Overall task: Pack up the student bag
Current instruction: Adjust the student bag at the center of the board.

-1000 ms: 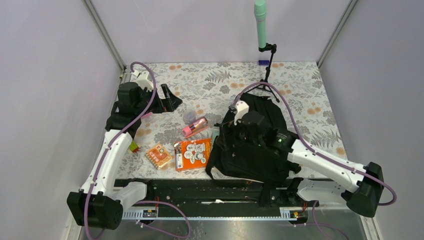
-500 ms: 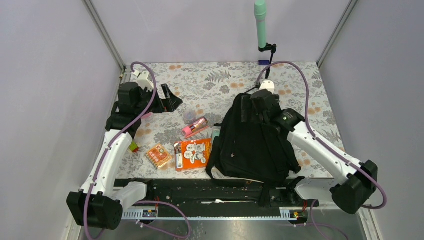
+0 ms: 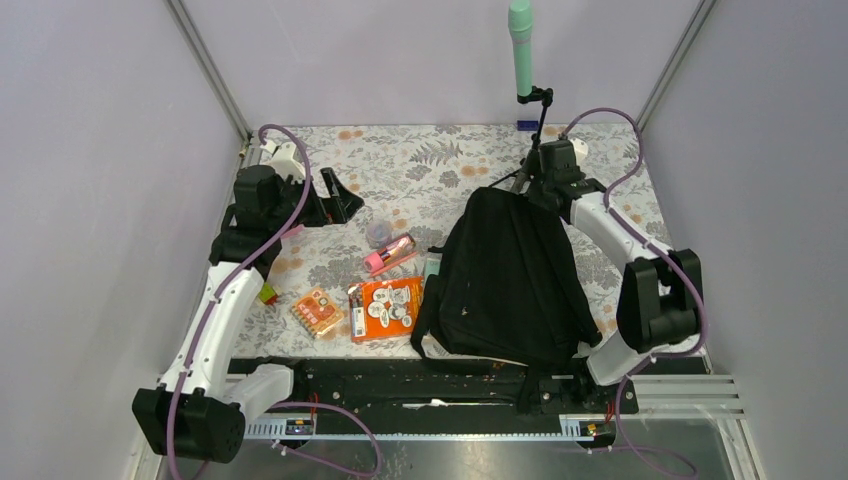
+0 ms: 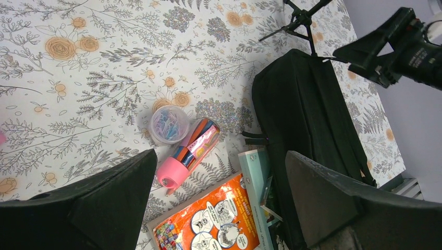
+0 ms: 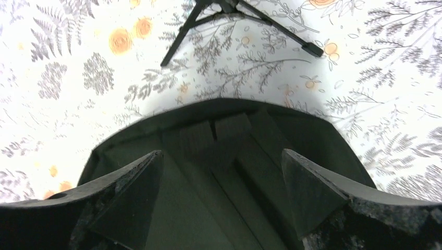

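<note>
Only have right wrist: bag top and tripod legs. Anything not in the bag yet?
Observer: Yes. An orange book lies on the table, left of the bag.
Operator: Other arm holding anything?
Observer: No, the left gripper is open and empty, above the table's far left.
Operator: More loose items?
Observer: A pink pen tube lies beside a clip tub.

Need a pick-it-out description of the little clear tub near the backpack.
Find the black student bag on the table's right half. Left of it lies a pink-capped tube; the tub sits at that tube's far side. It alone is round and clear, with coloured bits inside.
</note>
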`<state>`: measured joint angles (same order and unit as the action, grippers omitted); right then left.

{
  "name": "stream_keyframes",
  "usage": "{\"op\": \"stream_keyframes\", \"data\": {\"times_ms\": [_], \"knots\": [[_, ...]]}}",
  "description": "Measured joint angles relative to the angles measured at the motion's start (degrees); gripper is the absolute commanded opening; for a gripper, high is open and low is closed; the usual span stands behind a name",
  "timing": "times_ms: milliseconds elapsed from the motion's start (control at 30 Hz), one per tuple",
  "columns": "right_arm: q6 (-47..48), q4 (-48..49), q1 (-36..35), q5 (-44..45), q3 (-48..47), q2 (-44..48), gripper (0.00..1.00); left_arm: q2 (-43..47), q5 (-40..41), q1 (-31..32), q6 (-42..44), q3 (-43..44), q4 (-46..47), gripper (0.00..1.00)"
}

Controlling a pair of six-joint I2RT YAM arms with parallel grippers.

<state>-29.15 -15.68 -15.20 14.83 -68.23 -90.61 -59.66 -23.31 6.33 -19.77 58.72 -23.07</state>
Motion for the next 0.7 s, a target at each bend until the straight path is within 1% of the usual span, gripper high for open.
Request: {"op": "stream_keyframes", "data": {"times_ms": [133, 267, 400, 467, 500, 533, 567, 667, 700], "knots": [[-3.34, 3.5, 2.58, -3.65, -2.21, -5.11, 0.84, 0.09, 0.02, 0.0, -0.02, 0.0, 0.0, 0.99], [-4.74, 5.01, 2.58, -6.08, -4.44, -9.49, 0.7, 0.28, 0.02, 0.0, -0.04, 0.0, -0.09, 0.99], [-5.05, 5.33, 2.56, -7.65, -5.35, -11.63, 0.61, 0.72, 0.02, 0.0, -0.04, 0.0, -0.15, 0.99], [-5.11, 5.33, 2.56, -8.28, -5.53, -11.93, 0.5, 0.81, 0.02, 0.0, -0.04, 0.0, -0.17, 0.99], [-5.07, 5.31, 2.56, -8.37, -5.53, -11.93, 0.43, 0.81, 0.02, 0.0, -0.04, 0.0, -0.2, 0.99], [-5.09, 5.44, 2.56, -8.41, -5.53, -11.93, 0.32, 0.81, 0.02, 0.0, -0.04, 0.0, -0.28, 0.99], [-4.9, 5.51, 2.56, -8.41, -5.53, -11.93, 0.24, 0.81, 0.02, 0.0, -0.04, 0.0, -0.39, 0.99], [-4.74, 5.49, 2.56, -8.39, -5.53, -11.93, 0.03, 0.81, 0.02, 0.0, -0.04, 0.0, -0.42, 0.99], [-4.61, 5.46, 2.56, -8.37, -5.53, -11.93, 0.0, 0.81, 0.02, 0.0, -0.04, 0.0, -0.39, 0.99]]}}
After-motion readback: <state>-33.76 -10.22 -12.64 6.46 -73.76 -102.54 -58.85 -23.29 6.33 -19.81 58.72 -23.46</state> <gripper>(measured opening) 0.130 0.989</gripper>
